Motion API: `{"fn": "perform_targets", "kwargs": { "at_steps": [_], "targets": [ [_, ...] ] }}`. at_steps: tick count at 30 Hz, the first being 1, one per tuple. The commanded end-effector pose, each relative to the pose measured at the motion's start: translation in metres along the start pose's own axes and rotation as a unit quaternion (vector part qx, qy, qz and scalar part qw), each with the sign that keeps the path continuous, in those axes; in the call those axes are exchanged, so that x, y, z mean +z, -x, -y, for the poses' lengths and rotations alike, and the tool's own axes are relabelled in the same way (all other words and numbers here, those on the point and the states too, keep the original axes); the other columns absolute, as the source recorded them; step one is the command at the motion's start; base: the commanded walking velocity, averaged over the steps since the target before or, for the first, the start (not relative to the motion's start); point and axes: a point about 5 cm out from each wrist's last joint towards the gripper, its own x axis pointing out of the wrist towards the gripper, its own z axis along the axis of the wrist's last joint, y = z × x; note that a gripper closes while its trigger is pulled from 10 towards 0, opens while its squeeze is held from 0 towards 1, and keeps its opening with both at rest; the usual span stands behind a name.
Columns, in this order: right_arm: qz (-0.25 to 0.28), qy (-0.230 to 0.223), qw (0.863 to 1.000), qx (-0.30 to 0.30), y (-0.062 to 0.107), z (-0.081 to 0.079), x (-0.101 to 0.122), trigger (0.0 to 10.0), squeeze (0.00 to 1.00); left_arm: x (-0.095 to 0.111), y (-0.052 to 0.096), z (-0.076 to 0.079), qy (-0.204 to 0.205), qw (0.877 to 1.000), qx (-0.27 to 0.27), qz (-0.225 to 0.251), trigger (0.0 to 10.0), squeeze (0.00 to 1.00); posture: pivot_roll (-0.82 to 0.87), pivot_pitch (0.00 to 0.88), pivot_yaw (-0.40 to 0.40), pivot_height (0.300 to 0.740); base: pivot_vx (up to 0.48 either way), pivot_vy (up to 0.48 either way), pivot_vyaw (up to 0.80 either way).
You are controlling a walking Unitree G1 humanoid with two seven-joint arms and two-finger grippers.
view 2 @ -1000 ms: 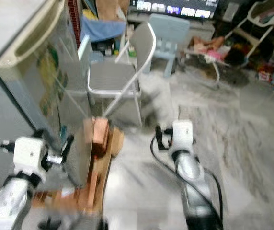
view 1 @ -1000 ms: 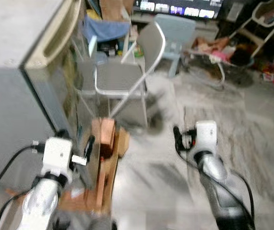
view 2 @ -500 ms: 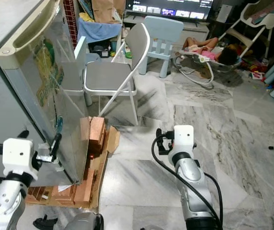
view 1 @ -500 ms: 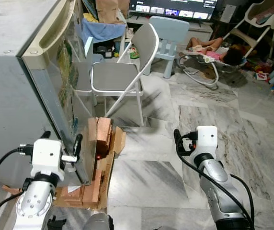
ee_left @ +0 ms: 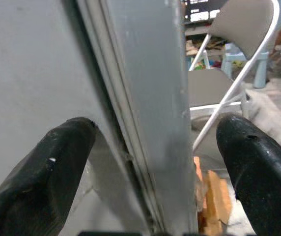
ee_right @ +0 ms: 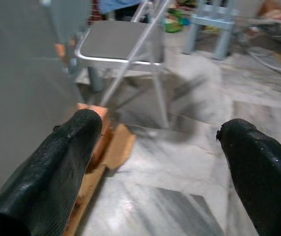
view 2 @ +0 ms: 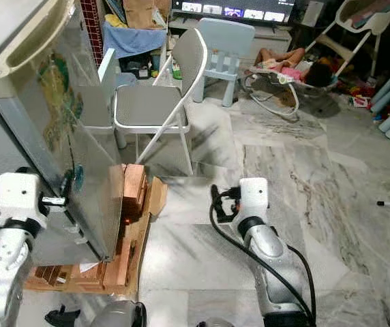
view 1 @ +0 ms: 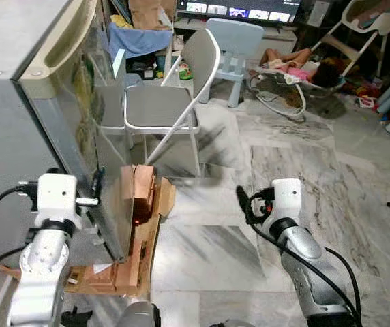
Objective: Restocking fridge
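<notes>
The grey fridge (view 1: 18, 129) stands on my left with its door (view 2: 52, 150) closed and colourful stickers on the front. My left gripper (view 1: 76, 178) is open at the door's side edge, low down. In the left wrist view the door edge (ee_left: 150, 98) runs between the two fingers (ee_left: 57, 167): one lies along the fridge's side wall, the other is out in front of the door. My right gripper (view 1: 244, 203) is open and holds nothing. It hovers over the marble floor and faces the open floor beside the bricks, as the right wrist view (ee_right: 160, 128) shows.
The fridge rests on a pallet of wood and bricks (view 1: 140, 204) that juts out in front. A grey folding chair (view 1: 161, 109) stands just beyond, then a pale blue small chair (view 1: 239, 41) and a bouncer with a person lying in it (view 1: 297, 68). Marble floor (view 1: 318, 163) spreads to the right.
The picture was blurred a second ago and has settled. My left gripper has moved forward at the fridge's door edge. The right gripper shifted slightly left.
</notes>
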Motion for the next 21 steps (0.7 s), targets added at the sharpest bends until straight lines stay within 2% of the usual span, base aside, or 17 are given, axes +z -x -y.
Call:
{"fn": "perform_targets", "kwargs": {
  "at_steps": [1, 4, 7, 10, 15, 21],
  "targets": [
    [-0.007, 0.001, 1.000, 0.015, 0.004, -0.001, 0.000, 10.0, 0.00, 0.005, -0.008, -0.005, 0.004, 1.000, -0.004, 0.009, 10.0, 0.00, 0.13, 0.028, -0.079, 0.740, 0.000, 0.000, 0.00],
    [-0.022, -0.002, 0.999, 0.030, 0.009, -0.002, -0.004, 10.0, 0.00, 0.007, -0.014, -0.007, 0.008, 1.000, -0.014, 0.014, 10.0, 0.00, 0.13, 0.030, -0.076, 0.740, 0.000, 0.000, 0.00],
    [-0.054, 0.002, 0.996, 0.069, 0.014, -0.006, -0.013, 10.0, 0.00, 0.010, -0.021, -0.007, 0.012, 0.999, -0.028, 0.020, 10.0, 0.00, 0.11, 0.035, -0.067, 0.740, 0.000, 0.000, 0.00],
    [-0.062, 0.004, 0.995, 0.080, 0.015, -0.008, -0.014, 10.0, 0.00, 0.013, -0.023, -0.005, 0.018, 0.999, -0.041, 0.024, 10.0, 0.00, 0.11, 0.035, -0.066, 0.740, 0.000, 0.000, 0.00],
    [-0.079, 0.016, 0.992, 0.100, 0.021, -0.012, -0.017, 10.0, 0.00, 0.017, -0.020, 0.007, 0.030, 0.995, -0.087, 0.029, 10.0, 0.00, 0.11, 0.039, -0.066, 0.740, 0.000, 0.000, 0.00],
    [-0.086, 0.015, 0.991, 0.104, 0.021, -0.012, -0.019, 10.0, 0.00, 0.017, -0.016, 0.015, 0.041, 0.992, -0.117, 0.028, 10.0, 0.00, 0.12, 0.040, -0.067, 0.740, 0.000, 0.000, 0.00]
  ]
}}
